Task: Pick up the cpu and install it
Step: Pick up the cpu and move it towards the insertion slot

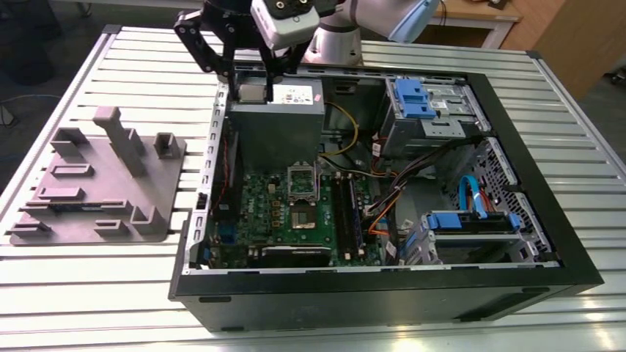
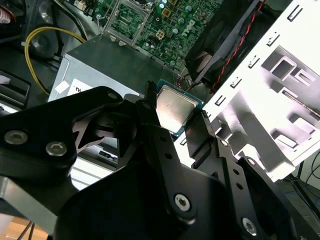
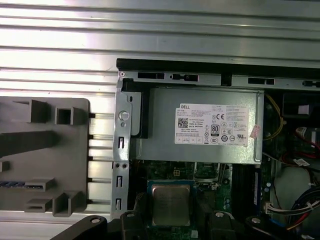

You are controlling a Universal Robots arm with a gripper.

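At the exterior view's left, on the slatted metal table: a grey fixture plate with upright blocks, well apart from the arm. Just beside it toward the right: the open black computer case.

Over the case's far left corner, leaning in from the upper edge: the arm, wrist bent so that the gripper points downward. Clamped on the cpu, one black finger against each of two opposite edges. Held in the air above the grey power supply, apart from its lid.

Same grip in the second wrist view: cpu pinched between the fingertips, silvery top turned toward the camera. In the first wrist view, seen over the board's edge near the power supply: the chip again, metal face up.

Nearer in the exterior view, flat on the case floor: the green motherboard with its socket, well apart from the chip. Further right: loose cables, then drive cages with blue tabs.
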